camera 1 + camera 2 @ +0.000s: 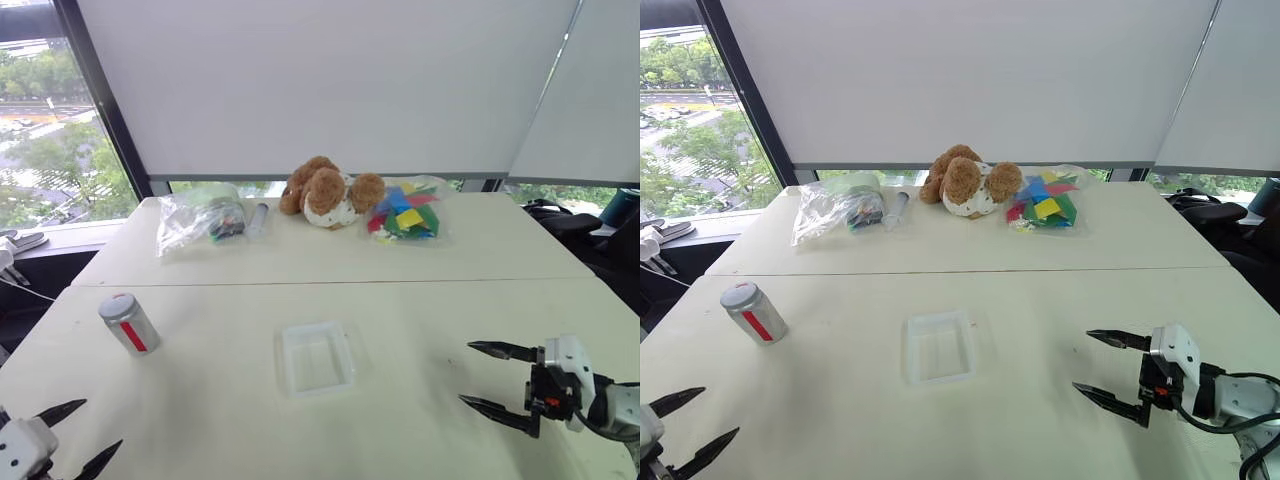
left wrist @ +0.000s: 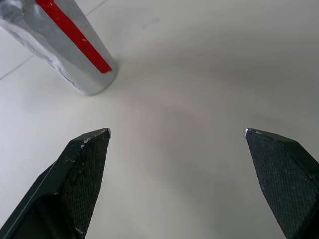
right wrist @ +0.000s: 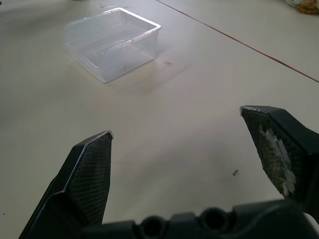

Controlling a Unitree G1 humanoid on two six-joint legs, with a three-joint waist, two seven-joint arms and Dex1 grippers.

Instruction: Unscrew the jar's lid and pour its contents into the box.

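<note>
Black fingers of the left gripper point(image 1: 70, 438) sit closest, jaws spread wide with nothing between them; the right gripper point(image 1: 1118, 372) hangs the same way, wide apart and empty. Ahead of the left jaws stands the jar point(image 1: 129, 323), leaning a little, its lid point(image 1: 117, 305) still on. The box point(image 1: 317, 357) lies on the table point(image 1: 420, 300), well ahead of the right jaws and toward the middle, with no pellets visible in it.

My judgement: the jar looks like thin, smooth metal, light and stiff but likely slick, so it could tip or spin if nudged. One gripper should pinch the body low, across the red stripe; the other takes the lid by its edge. The thin clear box will probably slide easily if bumped.
</note>
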